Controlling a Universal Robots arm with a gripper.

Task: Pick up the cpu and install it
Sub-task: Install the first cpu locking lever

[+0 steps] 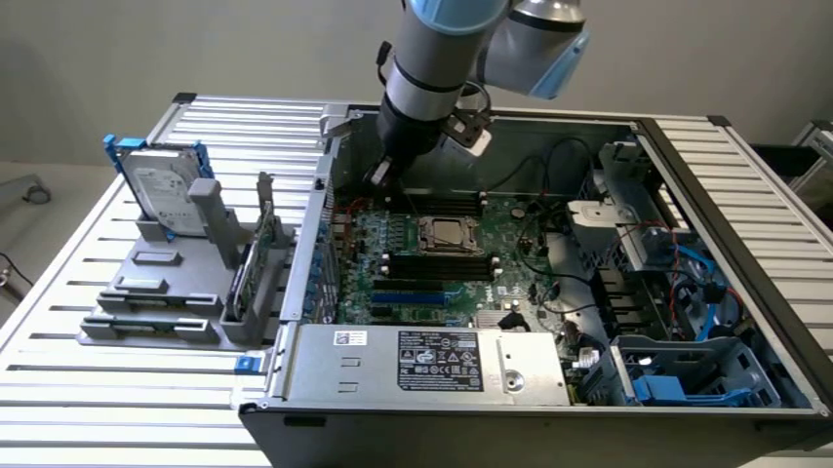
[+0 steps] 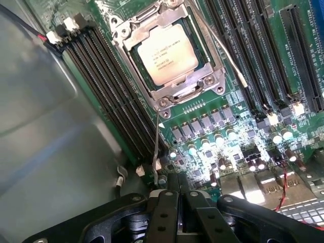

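**CPU in the socket, gripper shut and empty above the board**

Pale wall behind, slatted metal table (image 1: pixel 117 429) underneath, open computer case (image 1: pixel 521 444) lying flat on it with the motherboard (image 1: pixel 390 268) facing up. Toward the table's edge on the exterior view's left: grey holder rack (image 1: pixel 156 292) with the hard drive (image 1: pixel 167 185) standing upright in its blue frame. Along the near edge of the case: boxy power supply (image 1: pixel 430 361), label on top.

As for the cpu (image 2: pixel 167 54): lying flat in the dark metal-framed socket (image 2: pixel 210 81), roughly mid-board, silvery top plate up and printed text showing. Long black memory slots (image 2: pixel 109 86) on both sides of it. Thin wire lever (image 2: pixel 223 50) slanting across the slots right beside the socket frame.

Gripper (image 2: pixel 178 182): hanging over the far edge of the motherboard, close to the case's far wall, apart from the cpu. Fingers pressed together, clamped on nothing at all.
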